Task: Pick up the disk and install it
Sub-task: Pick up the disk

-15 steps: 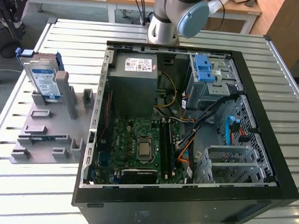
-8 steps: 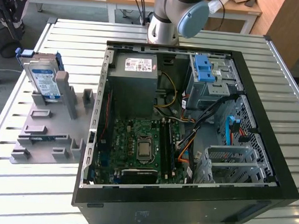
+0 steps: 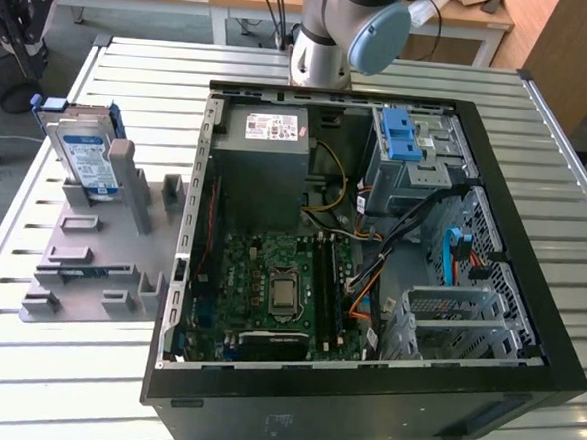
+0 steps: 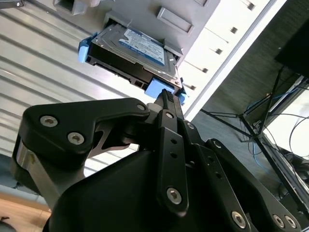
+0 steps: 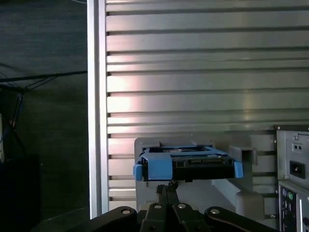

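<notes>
The disk (image 3: 86, 152) is a silver hard drive with a white-and-blue label and blue side rails. It stands tilted in a grey fixture (image 3: 92, 258) on the exterior view's left. In both wrist views the disk (image 4: 140, 46) (image 5: 188, 162) lies ahead of my gripper (image 4: 166, 96) (image 5: 169, 186). The black fingers are pressed together with nothing between them. Their tips point at the blue end of the disk's rail and stay apart from it.
An open computer case (image 3: 532, 235) takes up the middle of the slatted metal table (image 3: 133, 71). Inside it are a grey power-supply box (image 3: 275, 149), a motherboard (image 3: 280, 284) and a blue-latched drive cage (image 3: 403, 142). The arm's base (image 3: 329, 43) stands behind the case.
</notes>
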Robot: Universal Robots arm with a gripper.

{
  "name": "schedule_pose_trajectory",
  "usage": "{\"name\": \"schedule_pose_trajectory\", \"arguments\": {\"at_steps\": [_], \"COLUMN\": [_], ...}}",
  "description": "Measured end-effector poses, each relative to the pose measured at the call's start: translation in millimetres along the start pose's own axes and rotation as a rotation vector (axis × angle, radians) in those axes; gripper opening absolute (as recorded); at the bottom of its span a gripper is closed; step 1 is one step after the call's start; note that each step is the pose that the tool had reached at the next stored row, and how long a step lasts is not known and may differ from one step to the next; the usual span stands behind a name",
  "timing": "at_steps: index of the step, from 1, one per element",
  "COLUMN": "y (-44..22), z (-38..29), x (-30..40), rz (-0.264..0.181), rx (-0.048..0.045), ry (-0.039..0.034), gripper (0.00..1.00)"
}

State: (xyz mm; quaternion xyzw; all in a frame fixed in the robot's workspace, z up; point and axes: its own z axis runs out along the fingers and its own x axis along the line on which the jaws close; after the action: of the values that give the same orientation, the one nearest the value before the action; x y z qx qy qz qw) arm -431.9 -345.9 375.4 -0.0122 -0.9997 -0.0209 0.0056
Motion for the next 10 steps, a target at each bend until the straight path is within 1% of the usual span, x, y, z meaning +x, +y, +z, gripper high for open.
{"name": "schedule_pose_trajectory", "arguments": {"at_steps": [4,10], "y": [0.0,0.0], "z": [0.0,0.0], "x": [0.0,-0.1], "rz": [-0.063,-0.135], "rx": [0.0008,0.0016], "ry": [0.0027,0.0057], "gripper": [0.11,0.11]}}
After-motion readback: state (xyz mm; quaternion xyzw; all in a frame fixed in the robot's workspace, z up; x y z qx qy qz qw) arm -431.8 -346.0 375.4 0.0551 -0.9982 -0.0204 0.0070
